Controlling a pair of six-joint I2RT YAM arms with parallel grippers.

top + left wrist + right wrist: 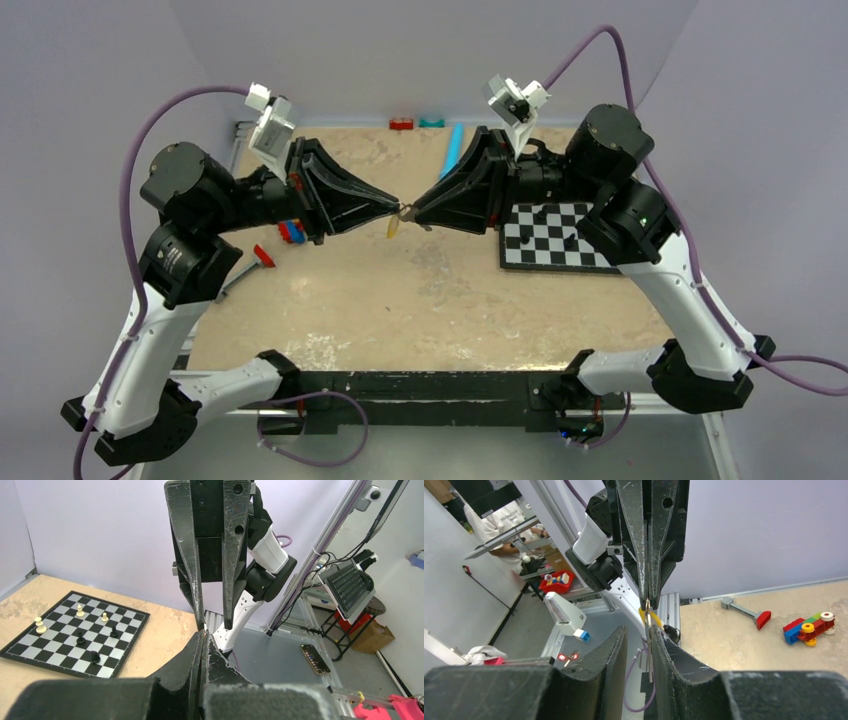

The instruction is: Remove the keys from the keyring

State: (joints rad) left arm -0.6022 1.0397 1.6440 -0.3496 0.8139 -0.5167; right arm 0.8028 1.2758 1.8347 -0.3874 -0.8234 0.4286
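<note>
Above the speckled beige bench [420, 300], two scratched matte-black claws meet tip to tip. The left claw [647, 599] pinches the thin silver keyring [647, 606] tight, and the yellow-headed key [392, 229] dangles beneath. The right claw [639, 629] stands slightly apart, holding nothing that shows.

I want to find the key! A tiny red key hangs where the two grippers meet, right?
No, the key is yellow, not red. It does hang where the left gripper and right gripper meet, as the right wrist view shows.
</note>
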